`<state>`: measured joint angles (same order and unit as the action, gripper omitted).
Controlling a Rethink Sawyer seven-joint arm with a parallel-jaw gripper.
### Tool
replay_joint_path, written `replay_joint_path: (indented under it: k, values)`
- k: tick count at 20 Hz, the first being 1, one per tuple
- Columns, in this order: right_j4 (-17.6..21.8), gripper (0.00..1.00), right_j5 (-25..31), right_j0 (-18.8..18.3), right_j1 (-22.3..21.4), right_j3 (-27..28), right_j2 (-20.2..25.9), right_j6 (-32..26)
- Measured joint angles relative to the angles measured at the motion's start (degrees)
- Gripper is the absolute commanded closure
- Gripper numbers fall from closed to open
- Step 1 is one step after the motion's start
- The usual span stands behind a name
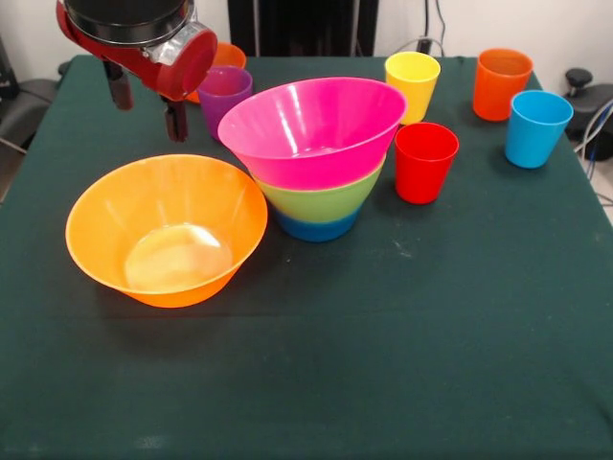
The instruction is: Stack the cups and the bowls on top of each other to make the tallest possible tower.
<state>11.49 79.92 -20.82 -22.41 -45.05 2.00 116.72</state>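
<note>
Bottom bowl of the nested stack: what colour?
Blue, under the green and pink bowls; the bottom bowl shows best in the front view.

A table (316, 383) under a dark green cloth (460, 316) fills nearly the whole front view, its surface lightly creased and speckled with pale flecks. Behind its far edge runs a pale wall (536, 24), broken at the middle by a black upright panel (302, 27) with thin vertical gaps. Cables (433, 24) hang down the wall to the right of the panel, and dark, unclear shapes sit off both far corners of the table, one at the left (21, 105) and one at the right (592, 96).
</note>
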Motion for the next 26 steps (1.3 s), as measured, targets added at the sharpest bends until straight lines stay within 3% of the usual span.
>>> replay_joint_path:
  k: [12, 26]
  values:
    - [0.39, 0.0, 0.86, -0.34, 2.48, 3.71, 0.08, -0.26]
    - [0.88, 0.0, 7.35, -0.34, 10.74, 17.49, 0.59, -4.79]
